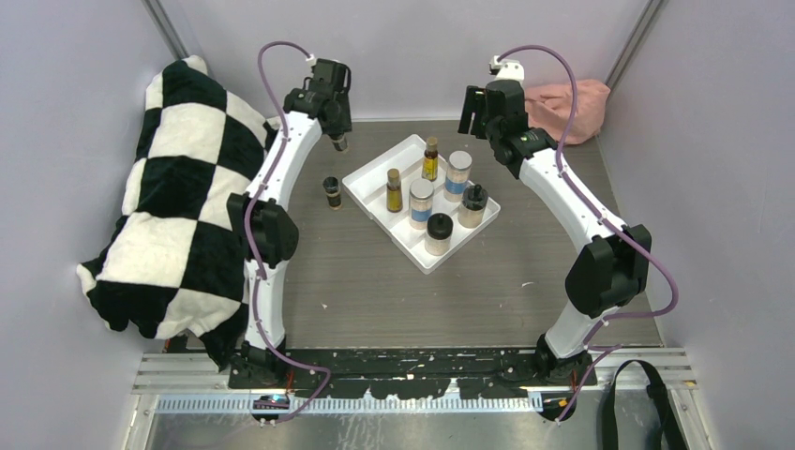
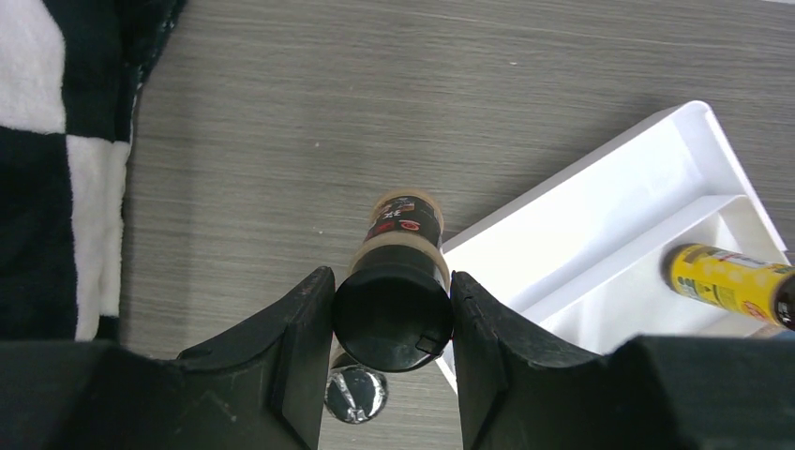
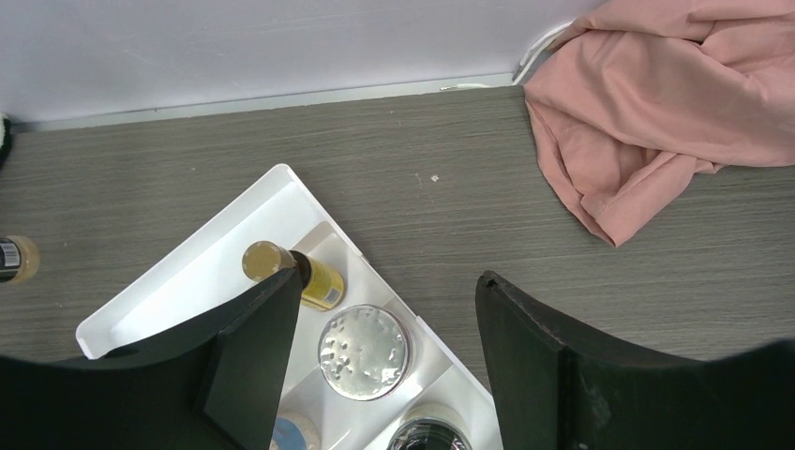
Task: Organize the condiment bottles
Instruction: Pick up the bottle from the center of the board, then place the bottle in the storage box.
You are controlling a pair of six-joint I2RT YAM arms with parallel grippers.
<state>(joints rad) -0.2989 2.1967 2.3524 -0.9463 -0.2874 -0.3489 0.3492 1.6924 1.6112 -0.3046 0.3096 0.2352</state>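
A white tray (image 1: 373, 171) holds two slim amber bottles (image 1: 394, 188) (image 1: 430, 157), two silver-lidded blue-labelled jars (image 1: 421, 202) (image 1: 457, 174) and two tan black-capped jars (image 1: 438, 233) (image 1: 473, 206). One tiny dark bottle (image 1: 332, 192) stands on the table left of the tray. My left gripper (image 1: 339, 141) (image 2: 392, 281) is shut on the other tiny dark black-capped bottle (image 2: 392, 319), held off the table by the tray's left corner (image 2: 525, 234). My right gripper (image 1: 476, 117) (image 3: 386, 291) is open and empty above the tray's far side, over a silver lid (image 3: 364, 352).
A black-and-white checked blanket (image 1: 178, 197) lies along the left wall. A pink cloth (image 1: 562, 98) (image 3: 656, 103) is bunched in the far right corner. A small shiny round top (image 2: 356, 394) shows just below the held bottle. Bare table lies in front of the tray.
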